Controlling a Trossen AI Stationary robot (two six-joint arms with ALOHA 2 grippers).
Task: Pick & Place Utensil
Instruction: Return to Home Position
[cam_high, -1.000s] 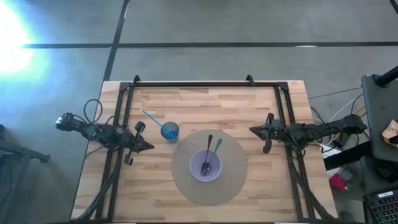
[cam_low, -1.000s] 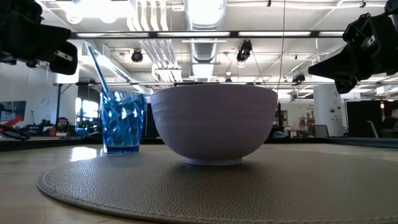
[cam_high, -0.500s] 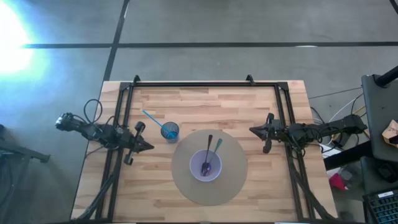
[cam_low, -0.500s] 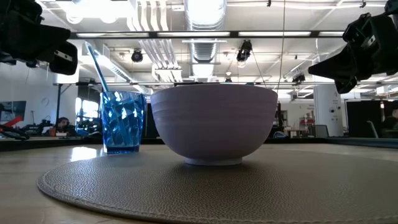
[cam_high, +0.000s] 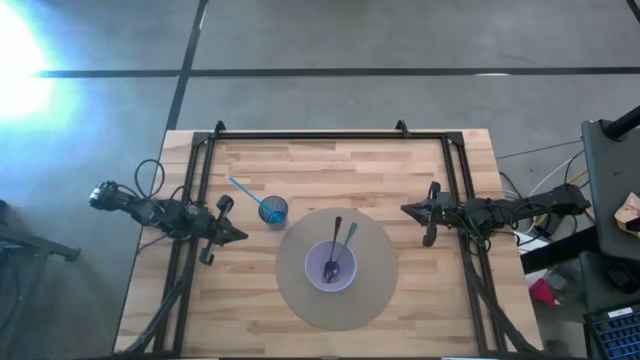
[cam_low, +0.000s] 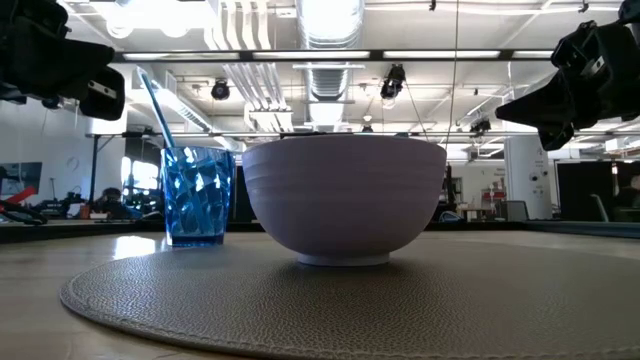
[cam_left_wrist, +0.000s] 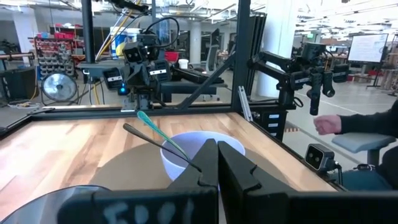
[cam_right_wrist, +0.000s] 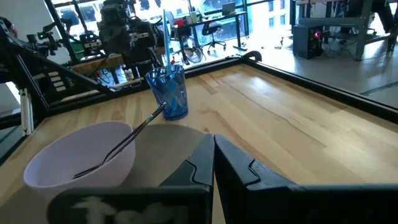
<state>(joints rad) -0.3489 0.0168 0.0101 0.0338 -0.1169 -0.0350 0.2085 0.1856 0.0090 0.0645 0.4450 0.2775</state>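
Observation:
A lavender bowl (cam_high: 330, 267) stands on a round grey mat (cam_high: 300, 295) near the table's near edge. Two utensils lean in the bowl, heads inside and handles on its far rim: a dark one (cam_high: 336, 240) and a teal-handled one (cam_high: 348, 236). A blue faceted cup (cam_high: 274, 212) stands left of the mat with a blue utensil (cam_high: 247, 192) slanting out of it. My left gripper (cam_high: 243, 236) hovers shut at the table's left side, my right gripper (cam_high: 404, 210) shut at the right side; both touch nothing.
A black frame (cam_high: 320, 134) runs along the table's far edge and down both sides beside the arms. Bare wood lies between the cup and the far rail. A person's hand (cam_left_wrist: 326, 126) shows in the room beyond the table.

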